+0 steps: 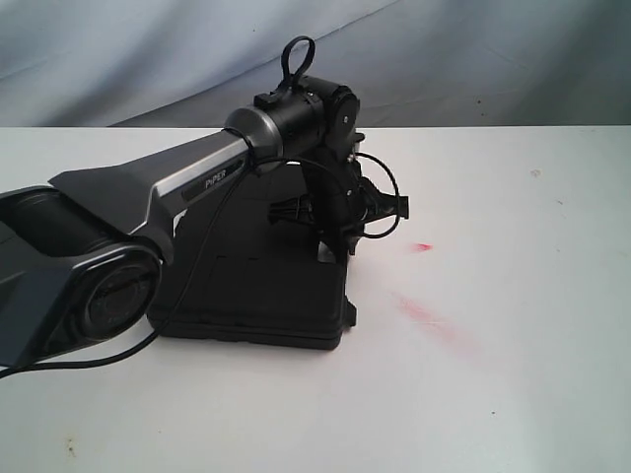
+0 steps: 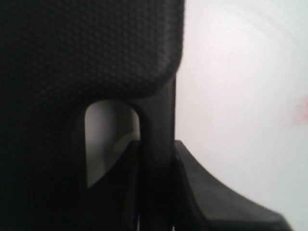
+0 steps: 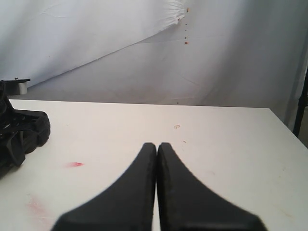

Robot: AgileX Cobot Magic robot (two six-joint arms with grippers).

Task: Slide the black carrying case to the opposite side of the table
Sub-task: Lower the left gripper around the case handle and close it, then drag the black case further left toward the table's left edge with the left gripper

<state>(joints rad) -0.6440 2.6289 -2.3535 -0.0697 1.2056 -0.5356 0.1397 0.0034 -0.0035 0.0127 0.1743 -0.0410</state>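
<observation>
The black case [image 1: 258,294] lies flat on the white table [image 1: 513,394], a little left of the middle in the exterior view. My left arm reaches over it from the left, and my left gripper [image 1: 338,248] comes down on the case's right edge. In the left wrist view the case's textured lid [image 2: 86,48] fills the left of the picture, and the handle bar [image 2: 159,125] beside the slot cut-out stands between my two fingers [image 2: 216,197], which are shut on it. My right gripper [image 3: 157,145] is shut and empty, well above bare table, with the case [image 3: 29,129] far off to one side.
Red smears [image 1: 426,313] and a small red spot [image 1: 422,246] mark the table right of the case. A pale cloth backdrop [image 1: 473,49] hangs behind the table's far edge. The table's right end [image 3: 284,130] shows in the right wrist view.
</observation>
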